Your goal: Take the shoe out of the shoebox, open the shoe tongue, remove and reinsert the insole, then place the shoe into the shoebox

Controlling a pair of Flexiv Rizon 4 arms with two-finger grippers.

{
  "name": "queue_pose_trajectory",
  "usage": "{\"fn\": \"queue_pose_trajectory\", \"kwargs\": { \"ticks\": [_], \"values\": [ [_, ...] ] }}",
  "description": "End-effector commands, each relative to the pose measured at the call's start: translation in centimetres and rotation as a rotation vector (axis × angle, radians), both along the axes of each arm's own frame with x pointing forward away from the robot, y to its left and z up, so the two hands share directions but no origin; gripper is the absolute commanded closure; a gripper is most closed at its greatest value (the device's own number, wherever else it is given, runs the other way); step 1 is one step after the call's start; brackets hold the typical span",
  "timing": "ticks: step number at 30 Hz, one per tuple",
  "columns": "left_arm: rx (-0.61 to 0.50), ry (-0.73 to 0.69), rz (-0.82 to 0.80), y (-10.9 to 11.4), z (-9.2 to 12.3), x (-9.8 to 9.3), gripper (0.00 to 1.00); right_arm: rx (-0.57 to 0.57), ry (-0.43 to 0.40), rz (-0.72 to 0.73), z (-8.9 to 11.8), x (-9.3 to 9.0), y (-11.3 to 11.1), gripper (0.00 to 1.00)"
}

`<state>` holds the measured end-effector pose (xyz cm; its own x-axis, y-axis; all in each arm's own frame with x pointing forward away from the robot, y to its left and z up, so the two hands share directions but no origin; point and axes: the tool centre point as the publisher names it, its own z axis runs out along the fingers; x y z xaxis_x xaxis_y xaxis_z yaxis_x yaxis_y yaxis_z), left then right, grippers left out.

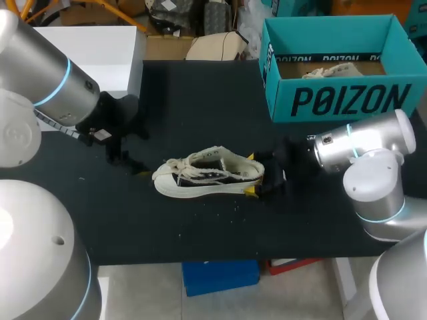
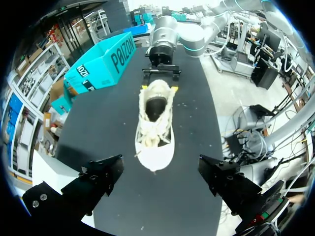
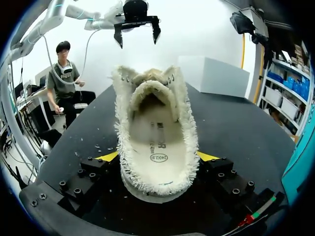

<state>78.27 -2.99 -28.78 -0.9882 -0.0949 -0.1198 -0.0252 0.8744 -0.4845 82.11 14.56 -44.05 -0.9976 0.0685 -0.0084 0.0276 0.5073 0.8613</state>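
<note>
Middle of the surface [image 1: 200,100]: shoe [image 1: 210,175], upright on its sole, toe pointing left, heel pointing right. At the heel, right tool [image 3: 157,157], one finger touching it from the near side and one from the far side. Left of the toe and apart from it, left tool [image 2: 162,186], fingers spread wide, facing the toe. At the far right of the surface, shoebox [image 1: 347,100], well apart from the shoe, behind the right tool.

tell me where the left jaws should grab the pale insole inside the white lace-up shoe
Probably pinch the pale insole at its heel end, coming down from above into the white lace-up shoe. That end lies bare in the wide opening; the toe end runs under the laces. The right gripper clamps the heel.
</note>
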Motion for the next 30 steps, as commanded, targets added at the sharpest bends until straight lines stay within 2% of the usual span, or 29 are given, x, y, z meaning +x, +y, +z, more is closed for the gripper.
{"fn": "queue_pose_trajectory", "kwargs": {
  "ticks": [1,3,4,7,13,17,19,30],
  "values": [
    [-0.002,-0.004,0.0,0.0,-0.2,-0.1,0.0,0.0,0.0,-0.002,-0.3,0.0,0.2,1.0],
    [-0.002,-0.004,0.0,0.0,-0.2,-0.1,0.0,0.0,0.0,-0.002,-0.3,0.0,0.2,1.0],
    [0.064,0.022,0.068,-0.2,-0.1,0.1,0.0,0.0,0.0,-0.002,-0.3,0.0,0.2,1.0],
    [0.139,0.082,0.24,-0.8,0.5,0.4,0.0,0.0,0.0,-0.002,-0.3,0.0,0.2,1.0],
    [0.288,0.141,0.38,-4.3,1.7,-0.3,0.0,0.0,0.0,-0.002,-0.3,0.0,0.2,1.0],
    [0.264,0.186,0.493,-6.0,2.0,-1.1,0.0,0.0,0.0,-0.002,-0.3,0.0,0.2,1.0],
    [0.169,0.173,0.392,-7.0,2.1,-1.2,0.0,0.0,0.0,-0.002,-0.3,0.0,0.2,1.0],
    [0.169,0.173,0.392,-7.0,2.1,-1.2,0.0,0.0,0.0,-0.002,-0.3,0.0,0.2,1.0]
  ]
}}
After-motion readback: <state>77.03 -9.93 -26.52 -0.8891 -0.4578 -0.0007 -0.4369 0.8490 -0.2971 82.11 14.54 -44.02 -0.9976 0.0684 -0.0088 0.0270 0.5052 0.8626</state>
